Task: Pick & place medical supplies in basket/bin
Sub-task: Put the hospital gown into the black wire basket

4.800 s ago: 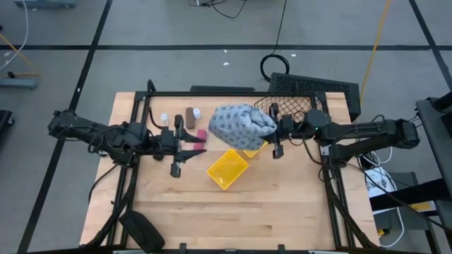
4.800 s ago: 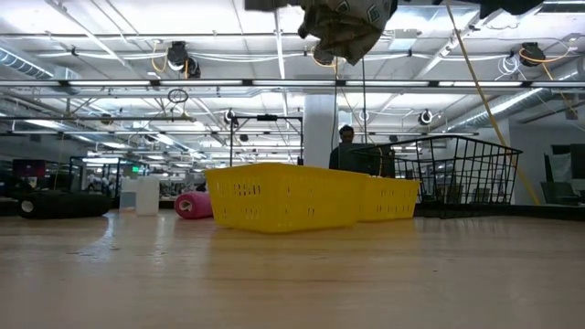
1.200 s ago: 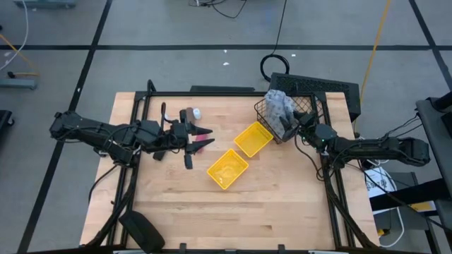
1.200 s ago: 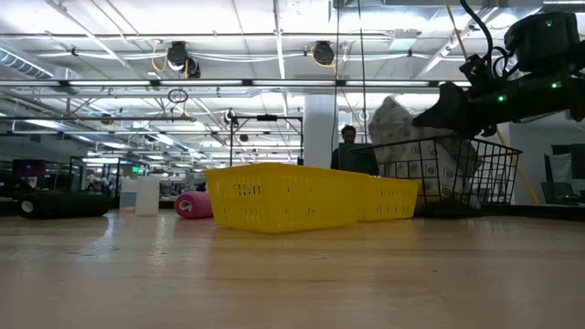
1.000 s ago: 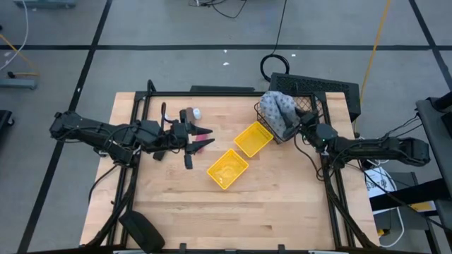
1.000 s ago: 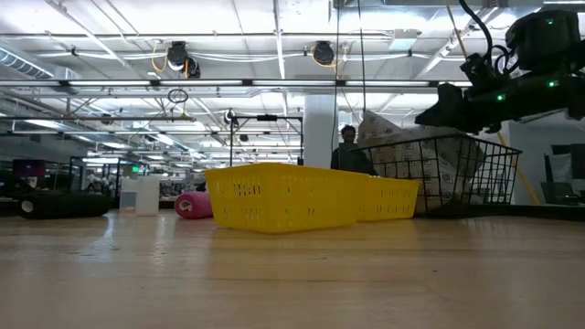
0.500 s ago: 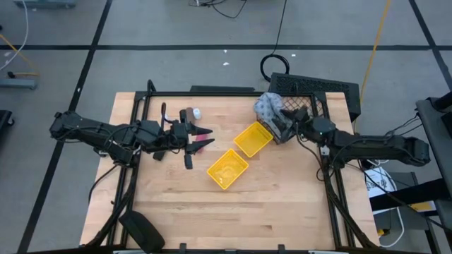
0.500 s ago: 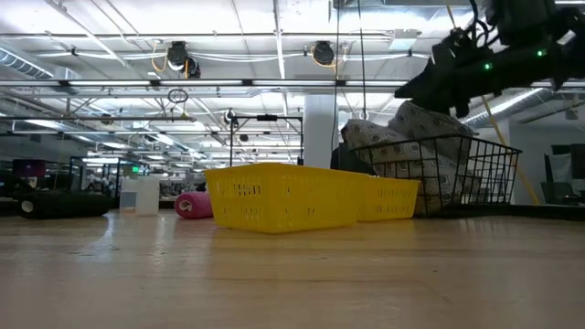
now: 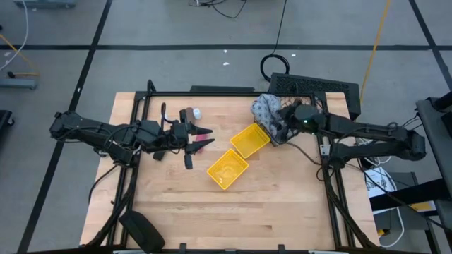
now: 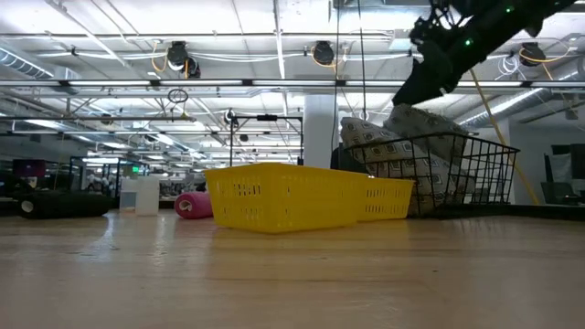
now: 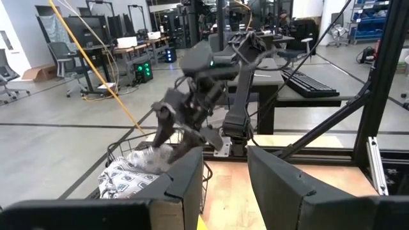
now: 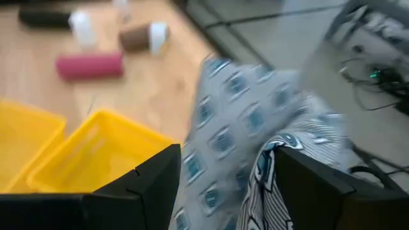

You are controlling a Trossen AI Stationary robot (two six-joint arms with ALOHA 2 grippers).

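- Above the wire-mesh basket (image 9: 302, 99) at the table's far right corner, the right gripper (image 9: 277, 125) is hanging with its fingers (image 12: 144, 182) spread apart and gripping nothing.
- Its wrist view is showing the patterned cloth bundle (image 12: 255, 121) lying between and just beyond the two fingers, free of both.
- From the low view, the right gripper (image 10: 430, 68) is sitting just above the cloth bundle (image 10: 402, 151), which is bulging over the rim of the basket (image 10: 475, 174) and resting inside it.
- From overhead, part of the bundle (image 9: 265, 107) is spilling over the basket's side nearest the yellow bins (image 9: 227, 168).
- The two yellow bins are lying diagonally near the table's middle, one corner just beside the basket.
- Over the left half of the table (image 9: 176, 204), the left gripper (image 9: 198, 144) is pointing toward the bins; its fingers (image 11: 281, 185) are standing partly apart with nothing visible between them.
- A pink cylinder (image 9: 201, 134) is lying on the table well below the left gripper.
- A brown cylinder (image 12: 137, 37) and a white bottle (image 12: 80, 27) are lying on the wood just beyond the pink cylinder, toward the far edge.
- A flat black box (image 9: 318, 86) is sitting behind the basket.
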